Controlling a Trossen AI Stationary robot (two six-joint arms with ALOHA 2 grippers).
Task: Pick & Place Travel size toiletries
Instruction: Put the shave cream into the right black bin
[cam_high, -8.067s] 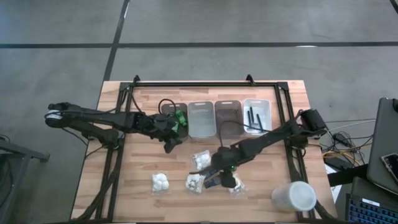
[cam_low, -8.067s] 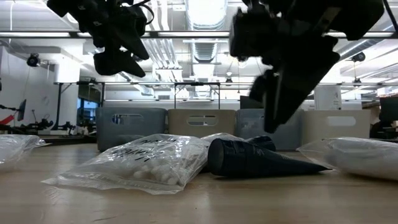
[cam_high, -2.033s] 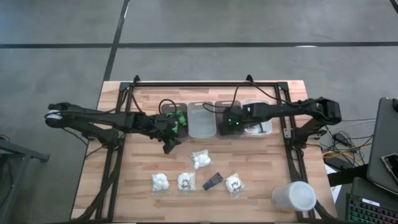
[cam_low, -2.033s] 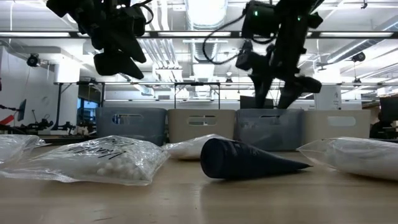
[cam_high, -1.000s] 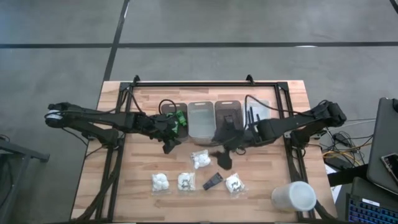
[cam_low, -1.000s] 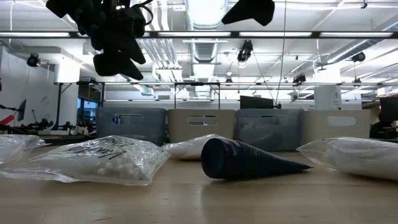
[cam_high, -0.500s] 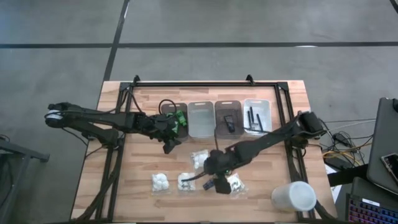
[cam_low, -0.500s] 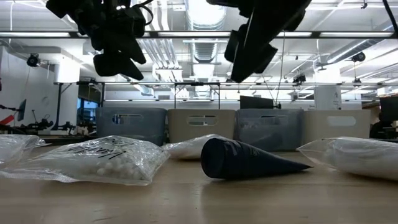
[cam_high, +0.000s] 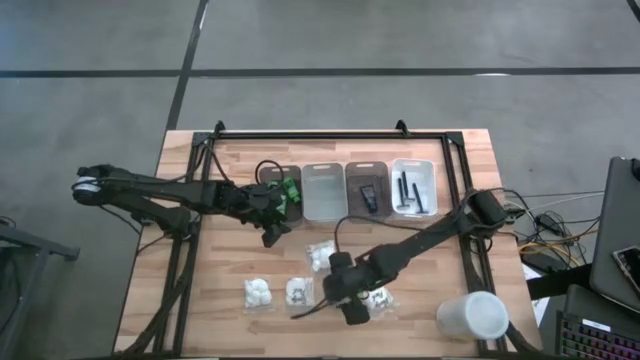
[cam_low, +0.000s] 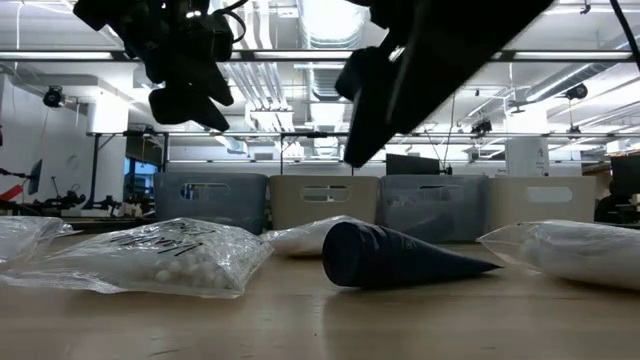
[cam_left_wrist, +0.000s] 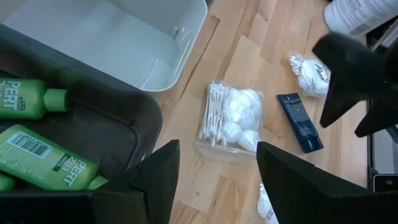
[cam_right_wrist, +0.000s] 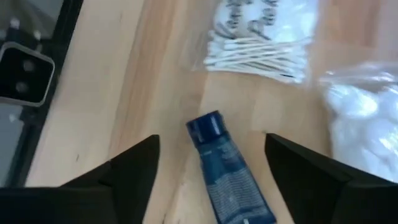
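Partly done, judging from the four bins at the back of the counter (cam_high: 230, 300).

Leftmost bin (cam_high: 272, 180): green bottles (cam_high: 290, 190) already inside (seen up close in the left wrist view, lying flat). Left gripper (cam_high: 276, 228) hanging just in front of that bin, half open, holding nothing, apparently waiting.

Second bin (cam_high: 323, 190): looks empty, so probably meant for the puff packets.

Third bin (cam_high: 366, 188): one small dark tube (cam_high: 368, 195) lying in it.

Fourth bin (cam_high: 413, 186): thin dark sticks (cam_high: 408, 192) inside.

Still out on the counter, near its front: four clear packets of white puffs, namely one (cam_high: 259, 294) far left, one (cam_high: 298, 292) beside it, one (cam_high: 322, 256) further back, one (cam_high: 378, 298) partly under the right arm. Between them also a blue tube (cam_right_wrist: 229, 168).

Right gripper (cam_high: 352, 306) low over this tube, spread wide with the tube between the two fingers in the right wrist view, not yet closed on anything. Likely next: grasping the tube. After that, all four puff packets left to move.
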